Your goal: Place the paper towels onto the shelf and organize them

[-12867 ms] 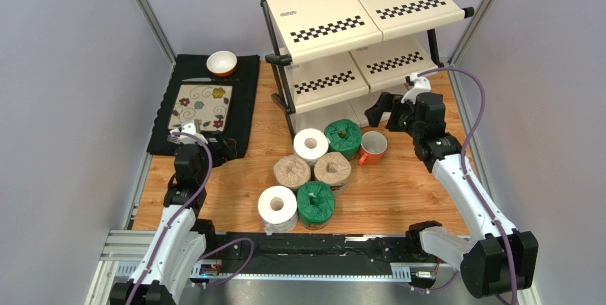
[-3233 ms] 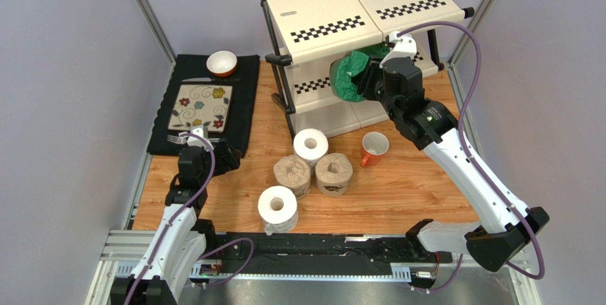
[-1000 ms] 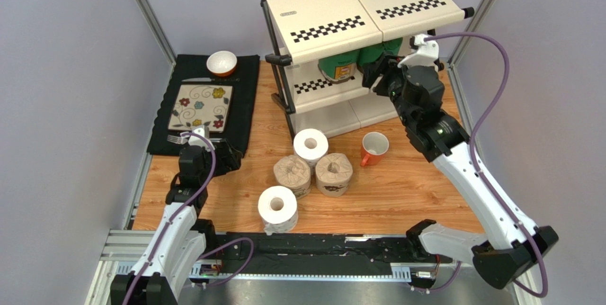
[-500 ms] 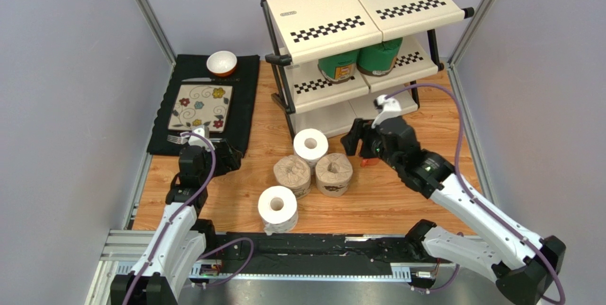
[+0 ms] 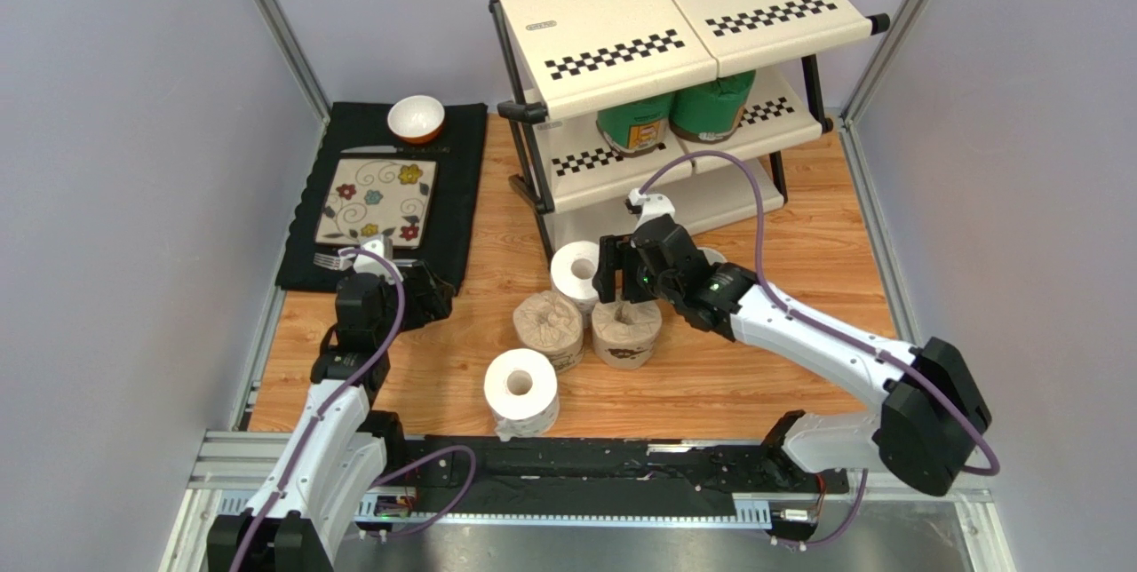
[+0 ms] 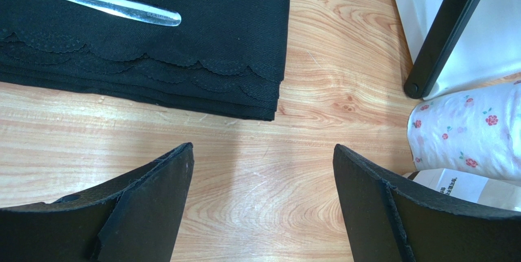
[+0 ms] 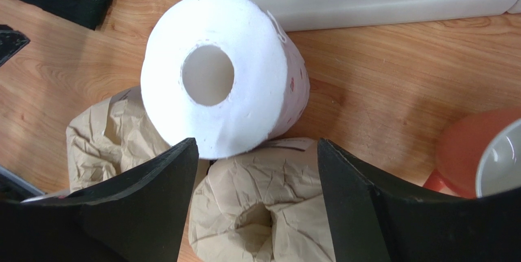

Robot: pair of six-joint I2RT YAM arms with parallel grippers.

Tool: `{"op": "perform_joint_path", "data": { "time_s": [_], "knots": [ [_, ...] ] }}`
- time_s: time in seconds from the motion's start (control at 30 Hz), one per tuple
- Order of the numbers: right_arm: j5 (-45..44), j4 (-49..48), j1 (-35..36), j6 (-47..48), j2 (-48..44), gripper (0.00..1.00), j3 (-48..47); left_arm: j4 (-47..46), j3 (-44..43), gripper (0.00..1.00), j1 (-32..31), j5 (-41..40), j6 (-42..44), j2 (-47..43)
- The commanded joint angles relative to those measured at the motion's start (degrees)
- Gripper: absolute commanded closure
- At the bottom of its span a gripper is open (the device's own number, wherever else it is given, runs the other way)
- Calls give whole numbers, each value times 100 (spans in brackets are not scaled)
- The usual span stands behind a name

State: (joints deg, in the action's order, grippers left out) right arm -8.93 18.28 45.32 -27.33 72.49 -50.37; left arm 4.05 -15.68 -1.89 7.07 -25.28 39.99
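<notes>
- The left gripper (image 6: pixel 263 207) hangs low over bare wood with its jaws spread wide and nothing between them. The black placemat (image 6: pixel 183 48) lies at its 11 o'clock, with a metal utensil (image 6: pixel 98 7) on top.
- In the top view, a floral plate (image 5: pixel 378 199) rests on that placemat, and a small bowl (image 5: pixel 417 119) stands at the plate's 12 o'clock.
- 4 paper towels stand on end on the table in a cluster. The front white roll (image 5: pixel 519 390) is nearest the arm bases. The left brown roll (image 5: pixel 549 323) is at its 1 o'clock. The right brown roll (image 5: pixel 625 328) is just beside that one at 3 o'clock. The back white roll (image 5: pixel 579 268) is at 12 o'clock, touching both brown ones.
- The right gripper (image 7: pixel 257 146) is over the right brown roll, jaws apart and holding nothing. Whether it touches the wrapper cannot be told.
- An orange mug (image 7: pixel 465 152) stands at 3 o'clock from that gripper.
- The shelf (image 5: pixel 627 33) stands at the table's 1 o'clock. The 2 green rolls (image 5: pixel 634 123) (image 5: pixel 710 106) sit side by side on its middle tier.
</notes>
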Motion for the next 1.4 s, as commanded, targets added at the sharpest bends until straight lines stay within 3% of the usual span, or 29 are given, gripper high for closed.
{"op": "perform_joint_path", "data": {
  "time_s": [0.0,0.7,0.8,1.03,1.37],
  "knots": [
    [-346,-545,21,88,283,25,-403,-115,-110,7,22,75,-39,-35],
    [-874,-826,21,-26,1487,26,-790,-212,-67,7,22,128,-39,27],
    [-856,-826,21,-79,1575,29,-790,-221,-58,7,22,128,-39,27],
    [-874,-888,12,-211,1462,48,-720,-212,-58,7,22,137,-47,18],
    [-944,-1388,-383,-808,390,57,62,-212,-49,7,22,128,-47,18]
  ]
}}
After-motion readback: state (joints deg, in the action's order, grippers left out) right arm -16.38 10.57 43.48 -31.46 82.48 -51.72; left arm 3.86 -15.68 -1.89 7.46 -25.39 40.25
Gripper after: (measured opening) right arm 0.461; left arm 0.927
